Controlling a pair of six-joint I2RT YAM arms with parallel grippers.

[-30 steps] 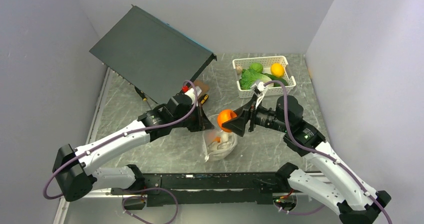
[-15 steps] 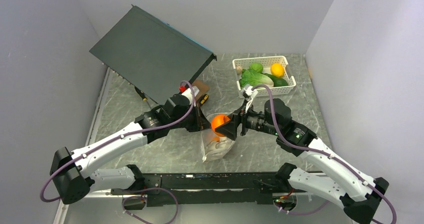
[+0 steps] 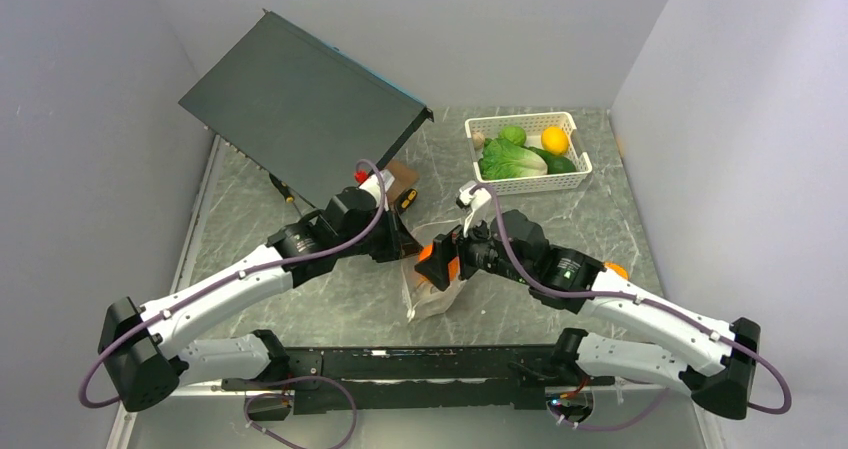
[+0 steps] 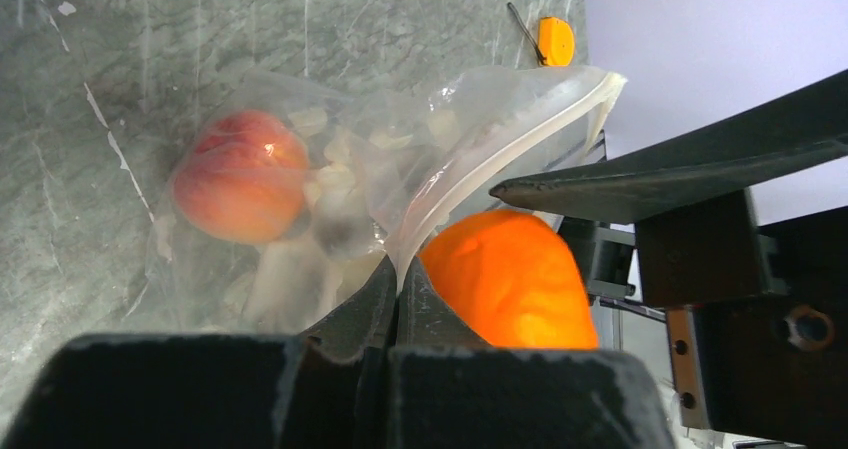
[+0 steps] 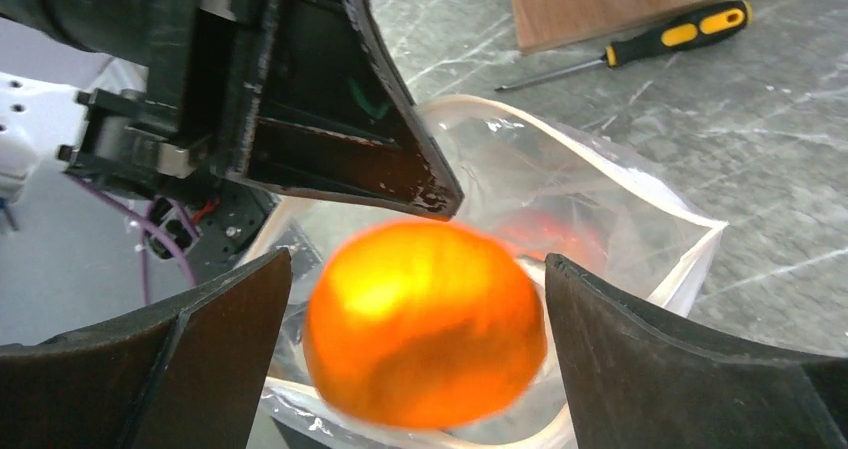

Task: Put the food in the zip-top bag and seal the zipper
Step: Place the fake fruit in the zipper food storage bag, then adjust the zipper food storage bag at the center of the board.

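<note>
— What had changed over the last second?
— The right gripper (image 5: 418, 269) had carried the orange (image 5: 425, 334) left, over the bag (image 4: 400, 159) at centre frame. Its jaws stood apart, clear of the fruit.
— And the left gripper (image 4: 396, 279)?
— Clamped on the bag's rim; a peach (image 4: 240, 189) lay inside.

Two robot arms, left arm (image 3: 230, 284) and right arm (image 3: 650, 314), of white shell links and black joint housings; a purple cable (image 3: 320, 255) trails along each; broad matte-black wedge fingers (image 5: 700, 369); bases on a black rail (image 3: 420, 364).
</note>
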